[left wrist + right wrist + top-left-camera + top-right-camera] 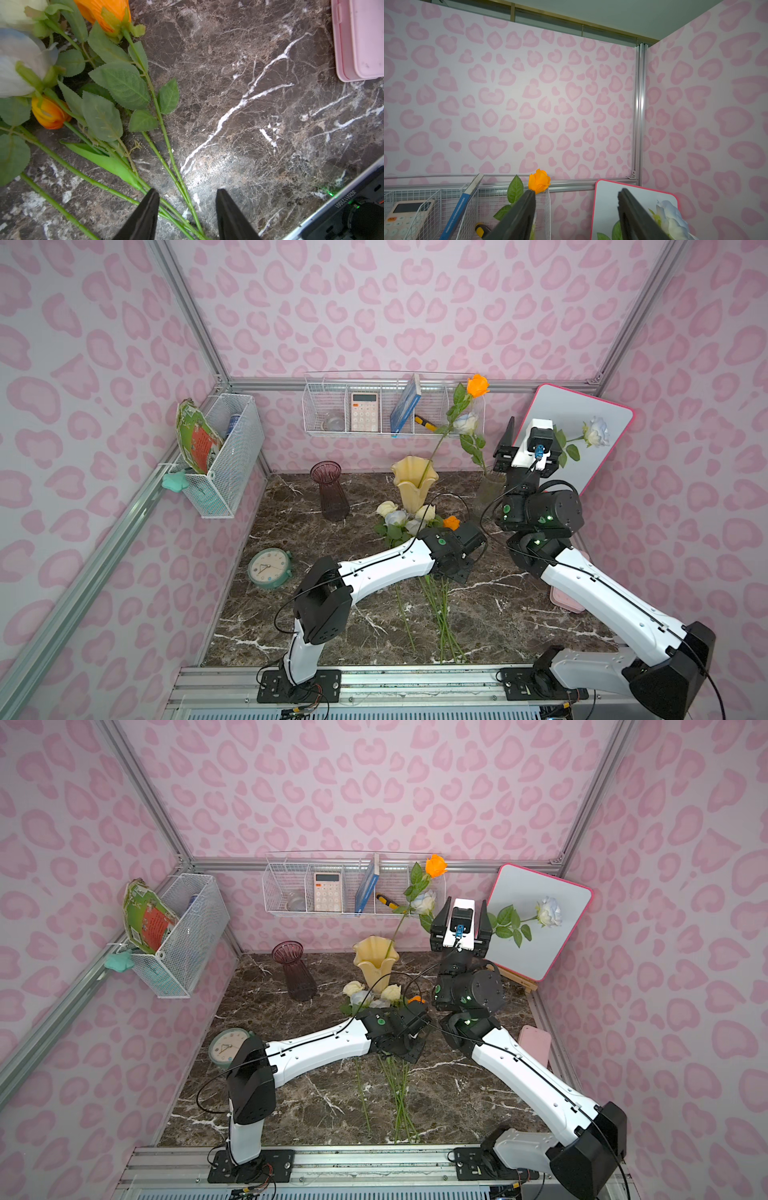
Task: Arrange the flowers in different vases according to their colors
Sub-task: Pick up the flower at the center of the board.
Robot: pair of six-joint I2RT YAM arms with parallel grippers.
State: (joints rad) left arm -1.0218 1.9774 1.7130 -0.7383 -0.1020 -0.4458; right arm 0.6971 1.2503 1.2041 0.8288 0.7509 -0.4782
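Note:
The flowers lie in a pile mid-table: cream roses (386, 508), a bluish white rose (397, 517) and an orange rose (451, 522), with their stems (444, 614) running toward the front edge. My left gripper (187, 193) is open low over the table, and some of those stems (178, 182) lie below its fingers. An orange tulip bud (49, 113) lies beside the leaves. The cream-yellow vase (413, 481) holds an orange rose (477, 385). The clear vase (490, 489) holds a bluish white rose (465, 423). The purple vase (328, 489) stands empty. My right gripper (465, 900) is raised above the clear vase, open and empty.
A tilted pink-framed white board at the back right has a white rose in front of it. A wire basket (395, 406) hangs on the back wall, another (226, 452) on the left wall. A green clock (269, 567) lies front left, a pink box (565, 601) by the right wall.

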